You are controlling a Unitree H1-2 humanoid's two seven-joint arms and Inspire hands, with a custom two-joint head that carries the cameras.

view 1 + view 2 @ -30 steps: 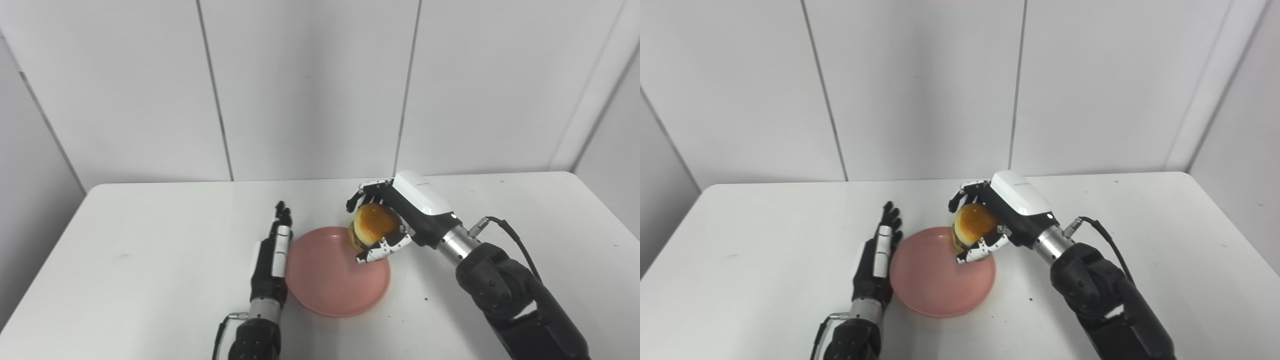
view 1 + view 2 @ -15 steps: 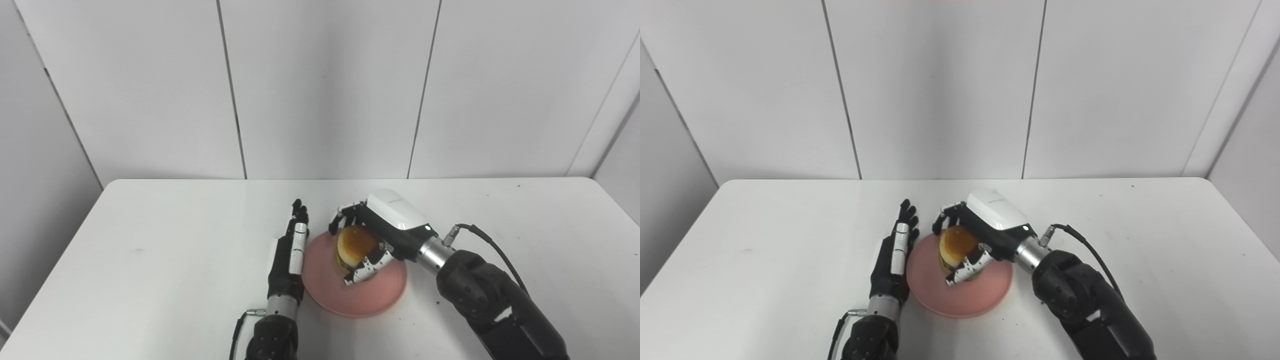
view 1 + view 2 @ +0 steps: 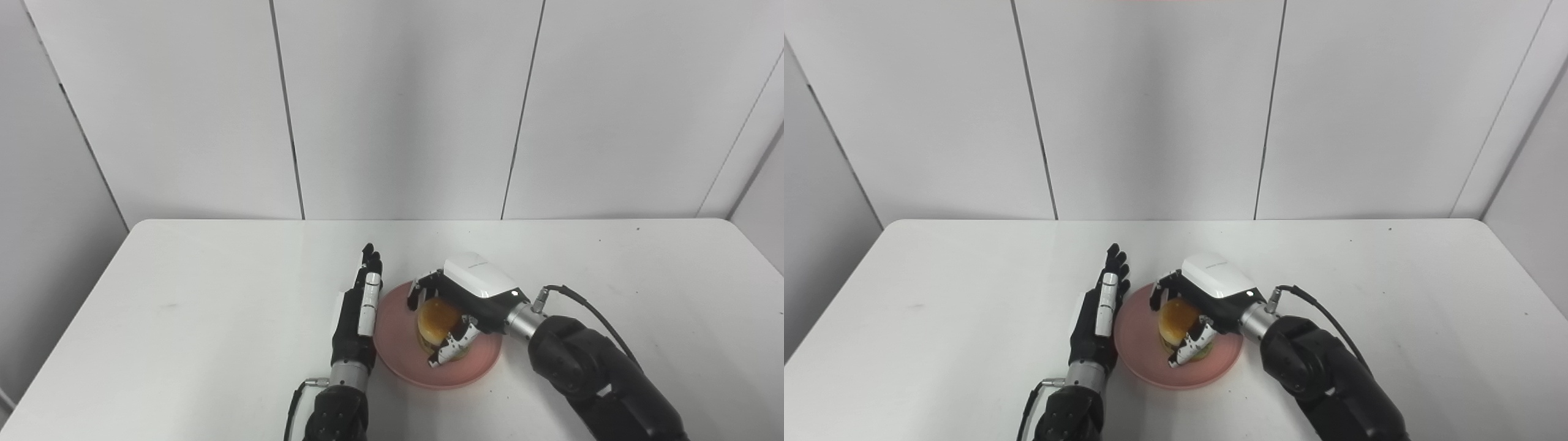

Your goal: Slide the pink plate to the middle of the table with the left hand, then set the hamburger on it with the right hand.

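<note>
From my left eye, my right hand [image 3: 462, 306] is wrapped around the one hamburger [image 3: 436, 318], fingers over the far side of the bun and thumb at the near side, and the burger sits low over the middle of the one pink plate [image 3: 398, 358]; I cannot tell whether its base touches. My left hand [image 3: 358, 309] stands flat on its edge, fingers straight and together, holding nothing, just beside the plate's left rim. The white table [image 3: 202, 306] has wide bare room to the left, right and far side; the plate's near rim lies close to the table's near edge.

From my right eye, my grip on the burger [image 3: 1176, 318] is the same, thumb [image 3: 1188, 346] pressed to its near side. The plate [image 3: 1136, 343] shows bare pink on the left, between the burger and my left hand [image 3: 1099, 312], whose palm edge looks to touch the rim
</note>
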